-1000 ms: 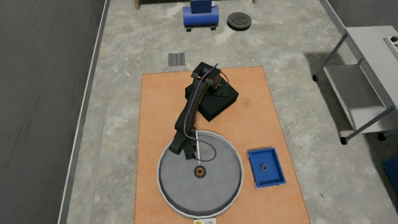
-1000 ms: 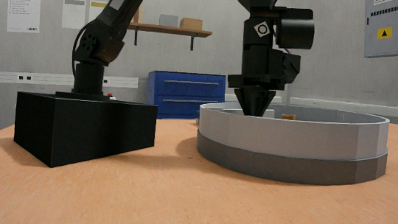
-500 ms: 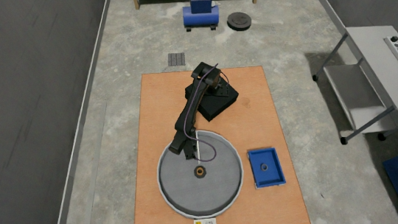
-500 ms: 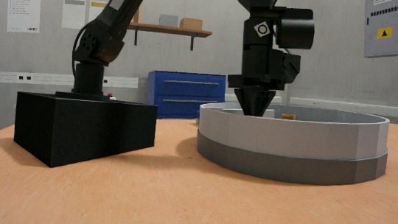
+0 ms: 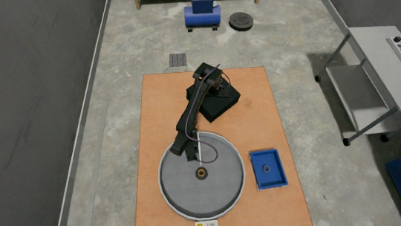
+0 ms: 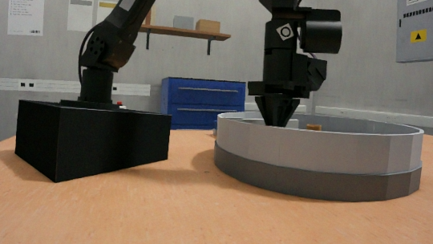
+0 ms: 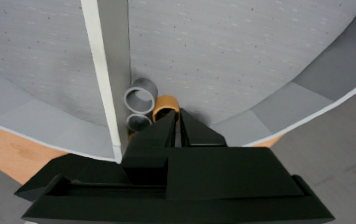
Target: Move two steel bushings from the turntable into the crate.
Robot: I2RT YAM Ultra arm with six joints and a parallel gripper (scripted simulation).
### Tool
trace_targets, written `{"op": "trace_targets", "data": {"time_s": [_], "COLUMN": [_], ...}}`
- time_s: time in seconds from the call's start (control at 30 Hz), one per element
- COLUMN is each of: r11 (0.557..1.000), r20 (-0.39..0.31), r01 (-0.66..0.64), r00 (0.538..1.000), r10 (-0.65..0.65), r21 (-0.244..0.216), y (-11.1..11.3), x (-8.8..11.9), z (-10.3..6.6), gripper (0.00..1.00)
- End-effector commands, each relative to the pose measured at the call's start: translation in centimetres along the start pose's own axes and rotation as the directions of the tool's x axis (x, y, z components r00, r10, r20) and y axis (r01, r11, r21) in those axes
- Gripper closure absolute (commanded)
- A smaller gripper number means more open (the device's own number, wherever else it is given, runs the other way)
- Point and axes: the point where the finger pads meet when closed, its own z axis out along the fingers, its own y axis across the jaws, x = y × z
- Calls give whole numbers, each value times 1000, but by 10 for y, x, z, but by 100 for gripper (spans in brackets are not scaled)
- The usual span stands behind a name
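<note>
The turntable (image 5: 178, 194) (image 6: 321, 153) (image 7: 225, 45) is a grey round tray with a raised rim. My gripper (image 6: 277, 125) (image 7: 178, 112) points down inside the rim. Its fingers are nearly together, with the right wall of a brass bushing (image 7: 163, 104) pinched between the tips. A larger steel bushing (image 7: 140, 96) and a smaller steel bushing (image 7: 138, 122) stand beside it, against the divider. Another brass-coloured piece is mostly hidden below them. The blue crate (image 5: 272, 181) holds one steel bushing (image 5: 268, 168).
A thin upright divider (image 5: 200, 153) (image 7: 104, 75) runs inward from the turntable rim, left of the bushings in the wrist view. A dark hub with a brass-coloured ring (image 5: 201, 173) (image 6: 313, 127) sits at the turntable's centre. The crate stands to the turntable's right in the top view.
</note>
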Motion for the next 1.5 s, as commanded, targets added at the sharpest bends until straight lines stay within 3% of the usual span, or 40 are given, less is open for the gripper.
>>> {"op": "trace_targets", "data": {"time_s": [0.0,0.17,0.43,0.83,1.03,1.47], "r11": [1000,1000,1000,1000,1000,1000], "r20": [37,37,41,41,41,41], "r01": [-9,-9,-9,-3,-3,-5], "r00": [999,999,999,999,999,999], "r10": [9,9,9,3,2,5], "r21": [8,8,13,14,14,14], "y": [-6,-6,-7,-6,-5,-5], "x": [-7,-7,-7,-5,-4,-4], "z": [-4,-4,-21,-75,-87,-91], "gripper": [100,100,100,100,100,100]}}
